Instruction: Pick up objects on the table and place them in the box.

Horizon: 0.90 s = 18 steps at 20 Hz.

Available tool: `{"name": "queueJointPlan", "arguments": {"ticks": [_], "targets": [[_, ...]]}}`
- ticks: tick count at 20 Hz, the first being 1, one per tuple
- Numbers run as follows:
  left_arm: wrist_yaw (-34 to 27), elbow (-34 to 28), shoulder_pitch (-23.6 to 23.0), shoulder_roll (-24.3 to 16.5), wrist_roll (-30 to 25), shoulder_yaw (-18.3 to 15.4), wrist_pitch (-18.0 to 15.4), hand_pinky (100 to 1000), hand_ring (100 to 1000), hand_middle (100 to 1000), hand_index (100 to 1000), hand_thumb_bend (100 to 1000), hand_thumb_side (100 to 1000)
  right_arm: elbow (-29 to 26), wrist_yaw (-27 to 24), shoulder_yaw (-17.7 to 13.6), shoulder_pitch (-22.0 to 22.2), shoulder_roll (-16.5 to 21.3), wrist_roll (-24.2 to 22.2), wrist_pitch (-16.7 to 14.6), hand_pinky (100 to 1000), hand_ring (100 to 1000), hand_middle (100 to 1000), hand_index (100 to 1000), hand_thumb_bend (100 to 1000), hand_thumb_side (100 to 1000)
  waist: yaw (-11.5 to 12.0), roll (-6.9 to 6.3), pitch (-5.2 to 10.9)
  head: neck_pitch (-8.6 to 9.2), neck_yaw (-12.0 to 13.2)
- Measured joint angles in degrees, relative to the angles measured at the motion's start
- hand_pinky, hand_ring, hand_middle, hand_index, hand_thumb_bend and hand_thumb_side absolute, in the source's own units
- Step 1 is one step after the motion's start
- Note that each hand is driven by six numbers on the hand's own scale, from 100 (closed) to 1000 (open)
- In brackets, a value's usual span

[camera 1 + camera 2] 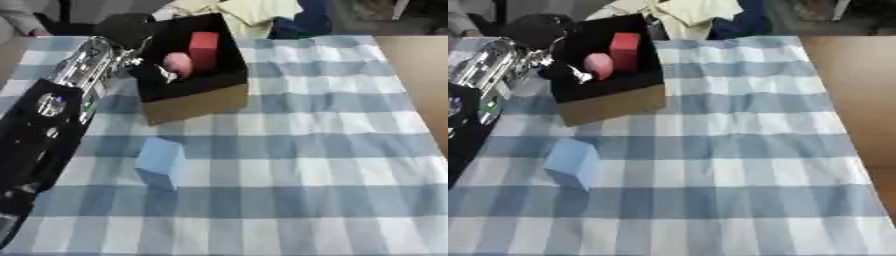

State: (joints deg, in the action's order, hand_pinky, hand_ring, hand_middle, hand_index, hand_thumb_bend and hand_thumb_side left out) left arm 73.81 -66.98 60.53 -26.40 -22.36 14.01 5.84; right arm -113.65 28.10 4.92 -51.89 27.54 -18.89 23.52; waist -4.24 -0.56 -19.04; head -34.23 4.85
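Pink and red pieces sit inside your box (197, 102); your left hand (164, 71) hovers at its rim, fingers spread wide open. 1 blue block (161, 162) stands on the checkered tabletop (306, 165), near the box.

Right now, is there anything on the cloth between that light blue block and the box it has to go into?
Nothing visible stands between them. The light blue block lies on bare checked cloth just in front of the box. The box's near cardboard wall must be cleared, and the left hand is over its left rim.
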Motion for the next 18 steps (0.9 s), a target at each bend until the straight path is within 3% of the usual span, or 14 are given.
{"name": "queueJointPlan", "arguments": {"ticks": [10, 14, 15, 18], "targets": [[-1.87, -0.98, -0.03, 0.23, 1.43, -0.2, 0.21, 731, 888, 823, 932, 347, 690, 0.0, -0.16, -0.33, 0.53, -0.07, 0.25, 0.14, 915, 879, 824, 956, 100, 1000, 0.65, 0.08, 0.38, -0.01, -0.08], [-4.05, -6.49, -0.91, -0.46, 0.8, -0.52, -0.03, 712, 878, 815, 924, 332, 697, 0.0, -0.31, -0.51, 1.16, -0.07, 0.51, 0.27, 915, 879, 823, 956, 100, 1000, 1.61, 0.26, 0.65, -0.51, -0.69], [-4.64, -8.33, -1.35, -1.08, 0.29, -0.54, -0.06, 658, 850, 798, 908, 274, 725, 0.0, -0.32, -0.63, 1.31, -0.06, 0.63, 0.28, 915, 877, 823, 956, 100, 1000, 1.78, 0.26, 0.77, -0.59, -0.85], [-9.69, -15.41, -4.06, -3.1, -2.22, -0.51, -0.25, 633, 835, 790, 899, 246, 744, 0.0, -0.32, -0.92, 2.12, 0.04, 0.91, 0.4, 916, 875, 823, 956, 100, 1000, 2.98, 0.33, 0.97, -1.2, -1.61]]}}
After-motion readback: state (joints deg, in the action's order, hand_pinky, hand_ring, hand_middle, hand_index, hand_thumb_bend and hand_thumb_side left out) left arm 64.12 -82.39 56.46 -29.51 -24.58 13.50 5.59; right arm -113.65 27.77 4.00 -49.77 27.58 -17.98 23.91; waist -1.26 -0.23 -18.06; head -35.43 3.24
